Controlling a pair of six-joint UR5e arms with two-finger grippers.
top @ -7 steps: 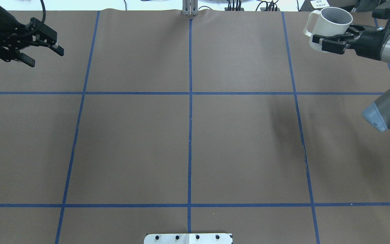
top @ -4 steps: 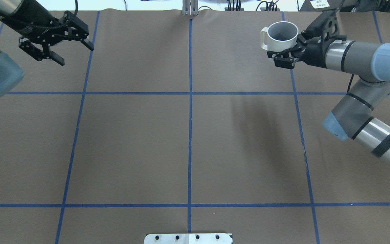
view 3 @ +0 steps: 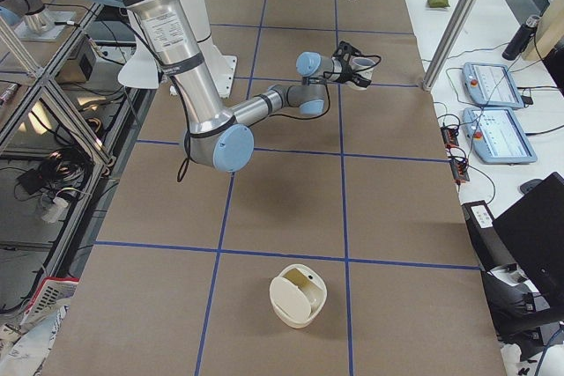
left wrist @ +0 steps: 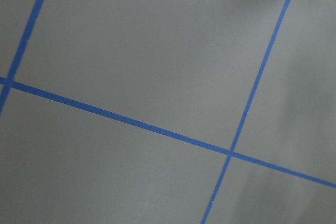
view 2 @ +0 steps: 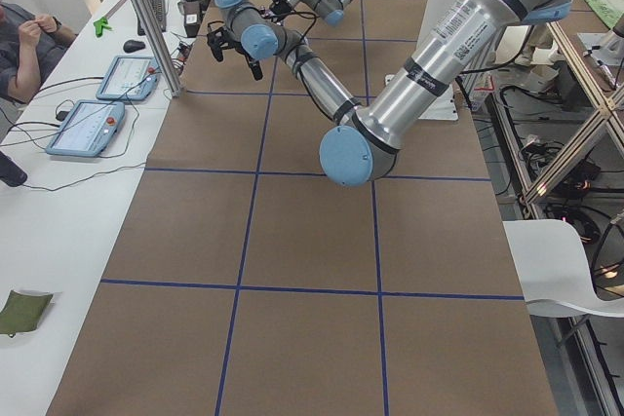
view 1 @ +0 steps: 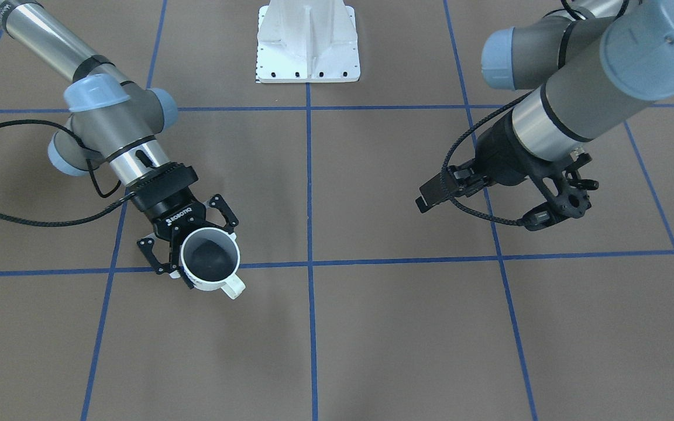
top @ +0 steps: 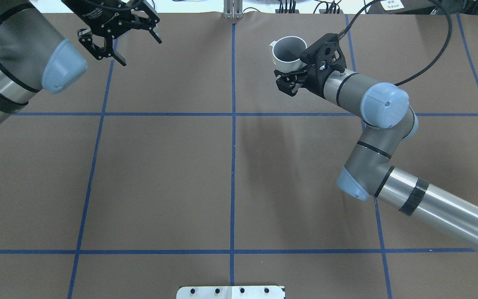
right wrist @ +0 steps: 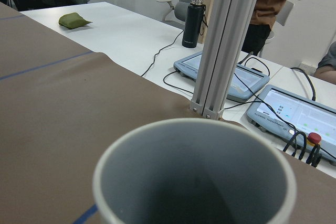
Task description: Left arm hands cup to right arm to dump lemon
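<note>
My right gripper (view 1: 199,252), lettered ROBOTIQ, is shut on the white cup (view 1: 220,280) and holds it upright above the table, handle pointing away from the arm. In the overhead view the cup (top: 288,52) is right of the centre line near the far edge, with the right gripper (top: 293,71) around its side. The cup's grey inside (right wrist: 194,182) shows no lemon. My left gripper (top: 140,52) is open and empty, left of the centre line at the far edge, well apart from the cup. A small yellow-green lump (view 3: 296,280), seemingly the lemon, lies in a cream container (view 3: 298,301).
An aluminium post (top: 232,10) stands at the far edge on the centre line. The white robot base (view 1: 308,47) is at the near edge. Beyond the far edge are pendant tablets (view 3: 493,85), cables and operators (view 2: 24,36). Blue tape lines grid the brown table (left wrist: 157,129).
My right arm has carried the cup left along the far edge toward the centre line. My left gripper, still open, has moved right and farther back toward the centre.
</note>
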